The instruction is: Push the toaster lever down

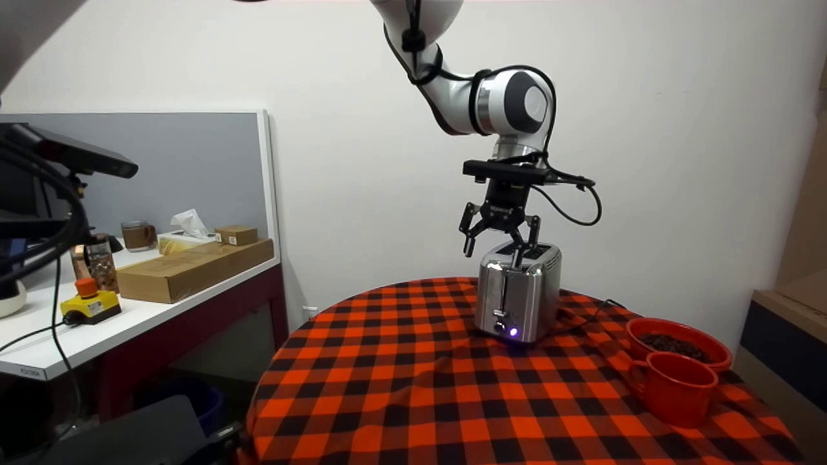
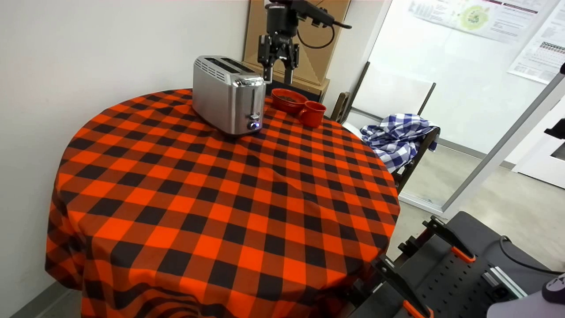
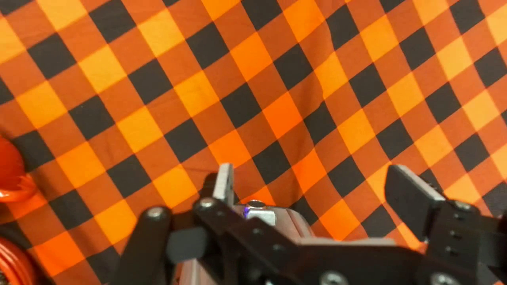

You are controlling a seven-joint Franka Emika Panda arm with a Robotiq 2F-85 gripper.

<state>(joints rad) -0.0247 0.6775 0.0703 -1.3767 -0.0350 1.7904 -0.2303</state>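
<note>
A gripper (image 1: 493, 254), fingers spread wide, hangs well above the lever (image 1: 500, 314) low on a toaster (image 2: 214, 97) mostly hidden in the wrist view, mug (image 3: 8, 166) and bowl (image 3: 18, 257) cut off there, bare checkered cloth (image 2: 212, 198) running to the frame's edge

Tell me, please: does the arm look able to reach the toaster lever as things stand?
Probably yes. The lever is uncovered in both exterior views, and the pincer hangs open near the toaster. The pincer would likely have to come down first, since the lever is lower.
</note>
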